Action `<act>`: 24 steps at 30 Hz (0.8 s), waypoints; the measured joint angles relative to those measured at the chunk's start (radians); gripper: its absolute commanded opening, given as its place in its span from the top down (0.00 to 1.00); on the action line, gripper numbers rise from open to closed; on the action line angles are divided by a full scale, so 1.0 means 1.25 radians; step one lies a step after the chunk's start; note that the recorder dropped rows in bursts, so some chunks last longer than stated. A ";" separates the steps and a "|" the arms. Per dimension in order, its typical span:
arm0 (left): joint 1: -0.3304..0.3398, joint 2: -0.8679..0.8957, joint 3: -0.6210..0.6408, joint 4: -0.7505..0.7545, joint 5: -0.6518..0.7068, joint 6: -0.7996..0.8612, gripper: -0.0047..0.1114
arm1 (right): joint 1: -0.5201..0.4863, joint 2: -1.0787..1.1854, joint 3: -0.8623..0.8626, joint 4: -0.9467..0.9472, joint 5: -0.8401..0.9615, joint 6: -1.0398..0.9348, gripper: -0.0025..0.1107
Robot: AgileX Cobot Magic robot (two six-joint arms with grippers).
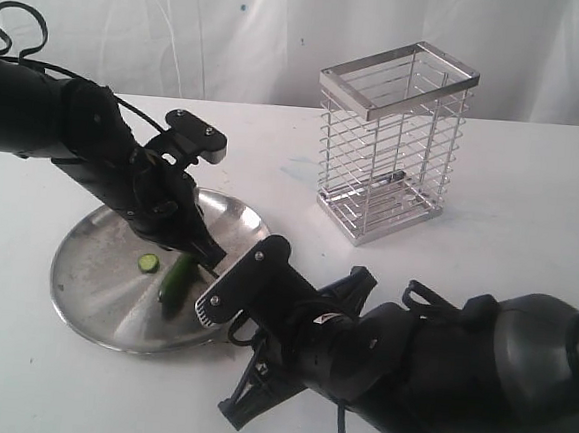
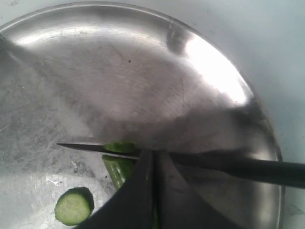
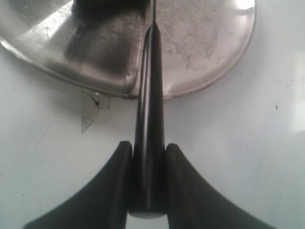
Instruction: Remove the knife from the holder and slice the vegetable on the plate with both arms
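**Steel plate (image 1: 95, 261) with the knife (image 2: 205, 161) laid across the vegetable (image 1: 175, 280)**

The round, scuffed plate lies on the white worktop (image 1: 510, 214), towards the left of the exterior view. The dark green vegetable rests on it, near the middle. A round slice (image 1: 149, 263), pale cut face up, lies just beside the vegetable and apart from it.

The left gripper (image 2: 153, 164) reaches down onto the plate with its jaws pressed fully together and nothing between them. Its tips stand right over the vegetable; whether they touch it cannot be told.

The right gripper (image 3: 149, 150) comes in low from the near side. Its jaws are closed on the butt end of the knife's black handle, which fills the narrow gap between them. From there the handle runs out over the plate's rim. In the left wrist view the thin dark blade lies crosswise on the vegetable, just in front of the left tips, its point reaching past the green piece.

The wire holder (image 1: 390, 144) stands upright at the back, well apart from the plate.
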 measured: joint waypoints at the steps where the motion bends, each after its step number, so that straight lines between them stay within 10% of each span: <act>1: 0.000 0.000 0.000 0.000 0.006 0.003 0.91 | 0.000 0.000 0.000 0.000 0.000 0.000 0.98; 24: -0.004 0.042 -0.004 0.013 -0.033 0.013 0.79 | -0.002 0.009 0.000 0.003 -0.006 0.000 0.98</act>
